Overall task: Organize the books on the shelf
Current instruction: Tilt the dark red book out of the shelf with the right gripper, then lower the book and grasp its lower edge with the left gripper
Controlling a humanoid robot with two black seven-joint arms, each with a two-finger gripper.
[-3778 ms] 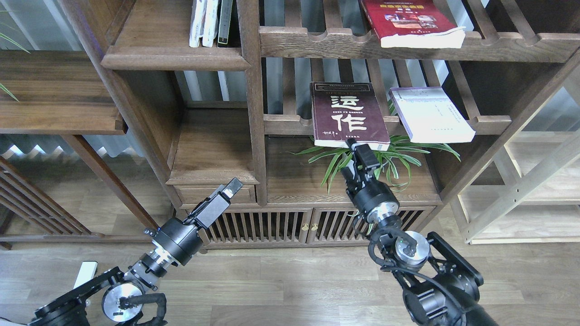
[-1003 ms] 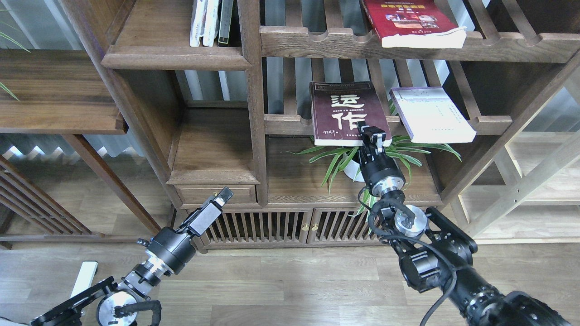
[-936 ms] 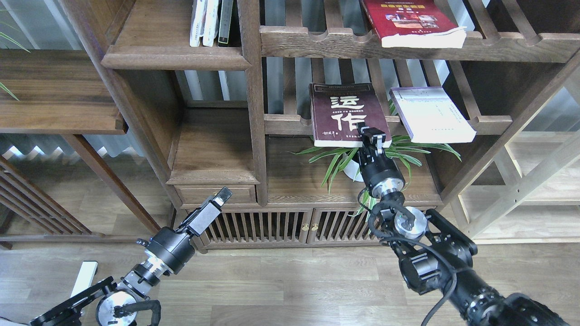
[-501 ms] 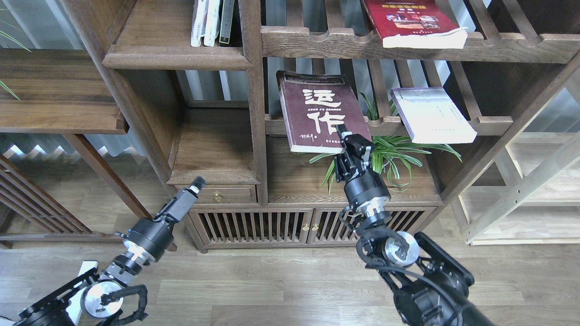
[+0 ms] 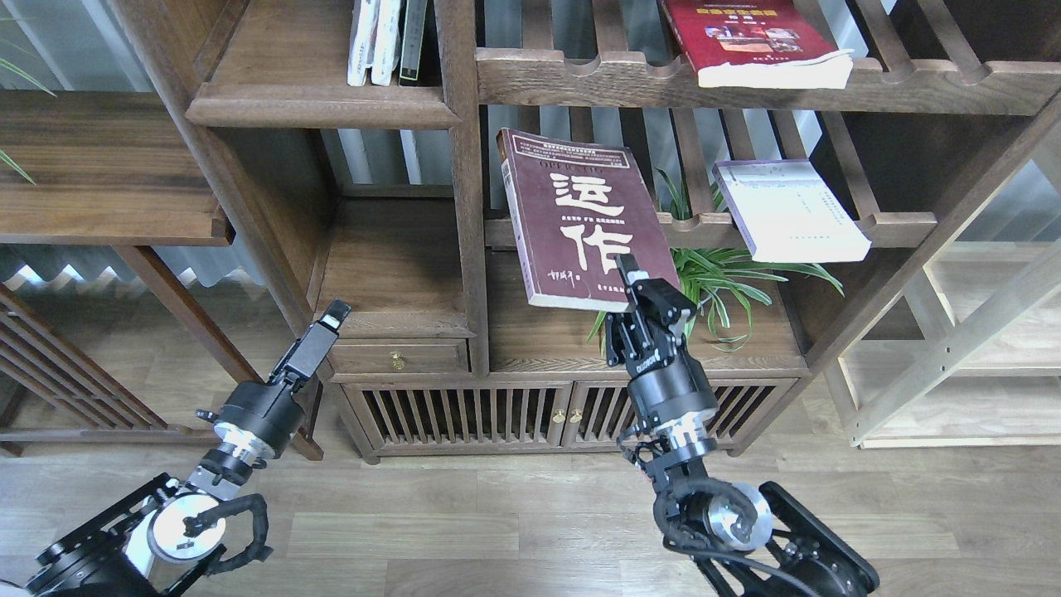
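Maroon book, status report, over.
Right claw shut on maroon book, lifted off slatted shelf. Left claw low, empty. Post stands beside book's left edge.

Three loose paperbacks: maroon book (image 5: 580,220), white book (image 5: 787,209), red book (image 5: 750,37); three upright books (image 5: 385,41); two plants (image 5: 725,278)

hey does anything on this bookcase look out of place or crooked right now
Yes. The white book lies flat and skewed on the slatted shelf, its corner overhanging the rail. The red book also lies flat above, while the maroon book hangs tilted in the right gripper.
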